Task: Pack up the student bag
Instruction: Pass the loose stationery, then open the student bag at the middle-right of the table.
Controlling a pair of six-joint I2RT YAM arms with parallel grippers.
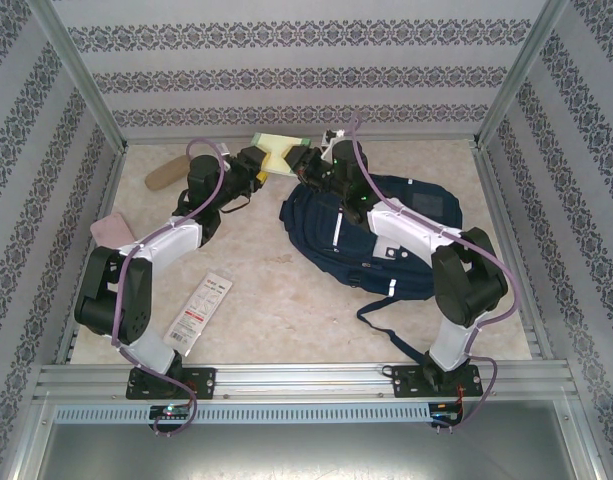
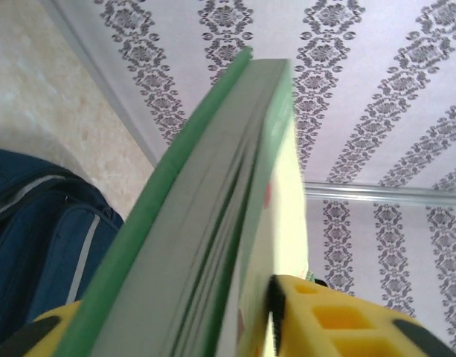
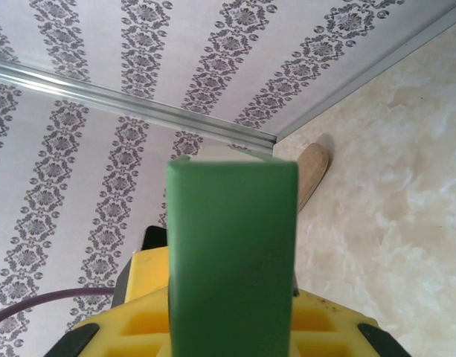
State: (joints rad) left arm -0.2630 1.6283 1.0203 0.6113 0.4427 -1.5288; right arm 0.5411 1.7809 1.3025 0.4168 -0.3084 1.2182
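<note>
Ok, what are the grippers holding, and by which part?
One green-covered book, gripped from both sides: left gripper across its covers at the page edge, right gripper at the green spine.

Pale book (image 1: 272,152) just beyond the student bag (image 1: 311,220)

bare table (image 1: 286,305) centre, student bag (image 1: 311,225) blocking right

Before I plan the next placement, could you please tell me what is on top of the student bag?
The right arm reaches across above the student bag; no loose item lies on its visible fabric. Whatever is beneath the arm is covered and cannot be seen.
</note>
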